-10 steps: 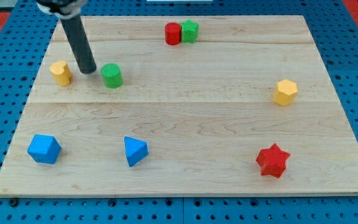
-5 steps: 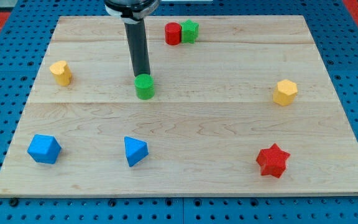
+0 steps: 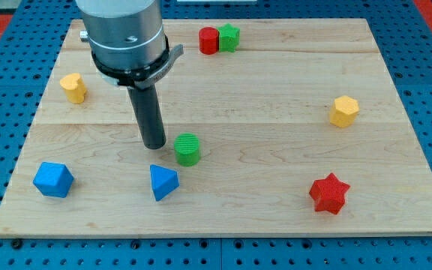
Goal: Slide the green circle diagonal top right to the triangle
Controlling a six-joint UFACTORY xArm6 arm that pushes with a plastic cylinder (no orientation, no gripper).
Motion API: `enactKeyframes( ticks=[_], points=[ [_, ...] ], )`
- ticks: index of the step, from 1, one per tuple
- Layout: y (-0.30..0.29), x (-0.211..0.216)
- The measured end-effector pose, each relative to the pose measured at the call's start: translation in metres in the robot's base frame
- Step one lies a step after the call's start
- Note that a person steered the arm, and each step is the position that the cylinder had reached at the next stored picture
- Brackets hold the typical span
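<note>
Green circle (image 3: 188, 148) sits just right of my tip (image 3: 154, 145), a sliver apart, on the table (image 3: 276, 172). Blue triangle (image 3: 163, 181) lies just below the tip. The tool is a bare rod: nothing opens or clamps. Judgement call: the circle looks about placed, so only a light, slow nudge.

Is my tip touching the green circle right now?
Apart. The camera view shows a strip of bare wood between my tip and the green circle, which sits to its right.
</note>
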State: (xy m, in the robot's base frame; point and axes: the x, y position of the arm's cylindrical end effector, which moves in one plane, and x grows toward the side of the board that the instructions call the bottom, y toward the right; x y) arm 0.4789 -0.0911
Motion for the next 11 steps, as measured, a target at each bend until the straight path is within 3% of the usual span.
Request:
enactKeyframes(
  ticks=[4, 5, 6, 7, 8, 11],
  points=[
    [0.075, 0.004],
    [0.041, 0.006],
    [0.052, -0.009],
    [0.169, -0.007],
    [0.189, 0.045],
    [0.261, 0.052]
  ],
)
